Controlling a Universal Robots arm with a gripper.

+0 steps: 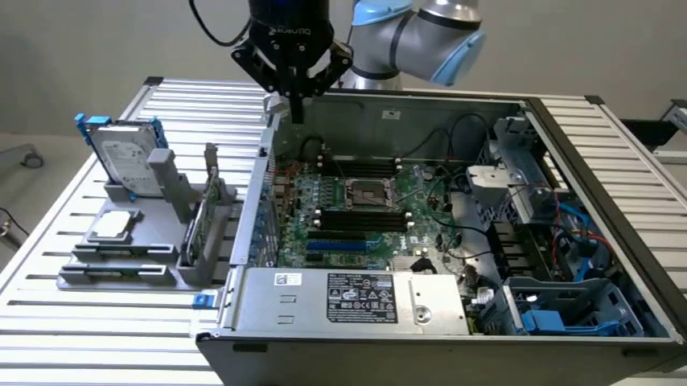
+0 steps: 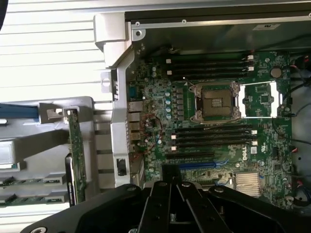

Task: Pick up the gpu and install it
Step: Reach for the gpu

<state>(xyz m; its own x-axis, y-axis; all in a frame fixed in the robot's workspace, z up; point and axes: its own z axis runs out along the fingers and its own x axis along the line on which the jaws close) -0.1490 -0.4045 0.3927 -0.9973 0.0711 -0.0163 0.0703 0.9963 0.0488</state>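
gripper (image 1: 295, 106) is hanging shut and empty over the case (image 1: 451, 100) edge. gpu (image 1: 196, 225) is sitting on edge in the grey rack (image 1: 118, 273) beside the case. risk: closed fingers descending could be tipping the thin card or clipping the case wall.

Matt blk claw (image 1: 296, 111), ribbed bare-metal table (image 1: 64, 322), green pcb gpu (image 2: 77, 150).
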